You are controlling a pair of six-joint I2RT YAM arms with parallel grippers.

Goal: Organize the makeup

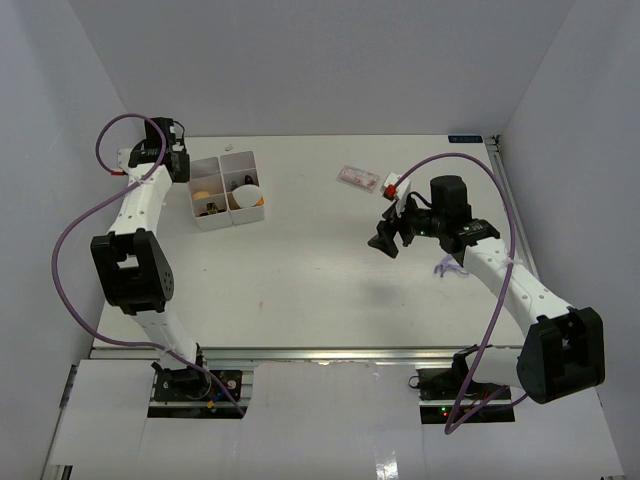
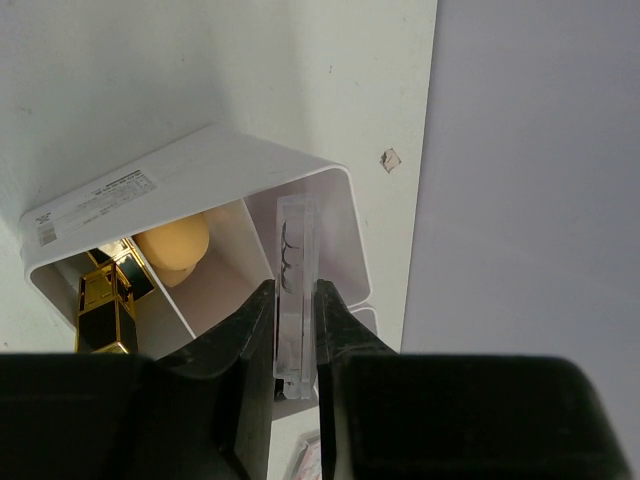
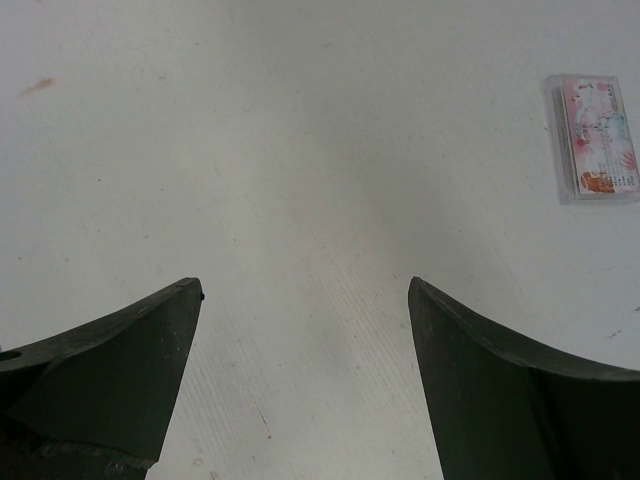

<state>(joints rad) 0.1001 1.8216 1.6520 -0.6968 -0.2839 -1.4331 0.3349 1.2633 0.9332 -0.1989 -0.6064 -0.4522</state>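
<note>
two compartments of the white box [image 2: 215, 160] show mid-left in the left wrist view; one holds a beige sponge [image 2: 175, 245], the other black-and-gold lipstick tubes [image 2: 105, 310]. the left gripper [image 2: 293, 330] is clenched on a clear packet [image 2: 293, 260] by the dividing wall. the right gripper [image 3: 303, 287] hangs spread wide above the table [image 3: 300, 120], with a second packet [image 3: 597, 137] lying at upper right.

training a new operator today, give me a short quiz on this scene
1. Multiple choice: what do the left jaws hold? A lipstick tube; B clear flat packet; C sponge.
2. True or false: the right jaws are shut on the pink packet.
3. Fill in: the held packet hangs over the white ___.
Key: 1 B; the lipstick tube and sponge lie in the box. 2 False: the right jaws are open, and the pink packet lies on the table apart from them. 3 box.
</note>
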